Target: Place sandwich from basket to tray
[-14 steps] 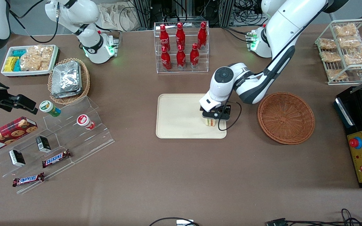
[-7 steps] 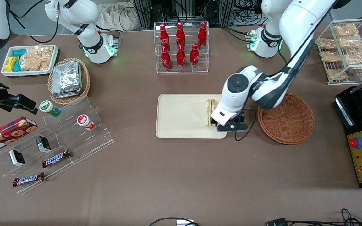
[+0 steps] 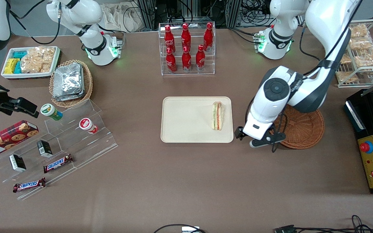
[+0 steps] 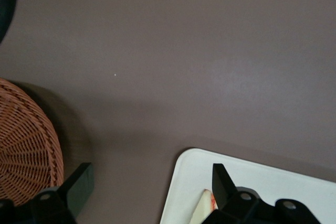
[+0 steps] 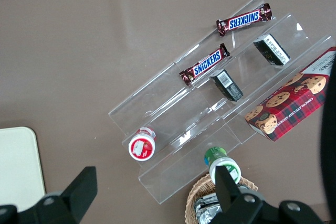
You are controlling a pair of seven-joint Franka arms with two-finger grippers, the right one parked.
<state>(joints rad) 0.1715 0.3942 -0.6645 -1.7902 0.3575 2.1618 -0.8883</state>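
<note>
the gripper (image 3: pixel 258 138) hangs above bare table (image 3: pixel 186 181) between the tray (image 3: pixel 186 119) and the basket (image 3: pixel 299 129), its fingers (image 4: pixel 79 184) spread wide with nothing between them. the sandwich (image 3: pixel 217 116) lies on the tray at the edge nearest the gripper, at about ten o'clock from it in the front view, apart from the fingers. the basket sits at the gripper's three o'clock, partly under the arm.

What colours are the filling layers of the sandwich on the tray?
Green, orange and red between pale bread on the sandwich; clearest in the front view.
</note>
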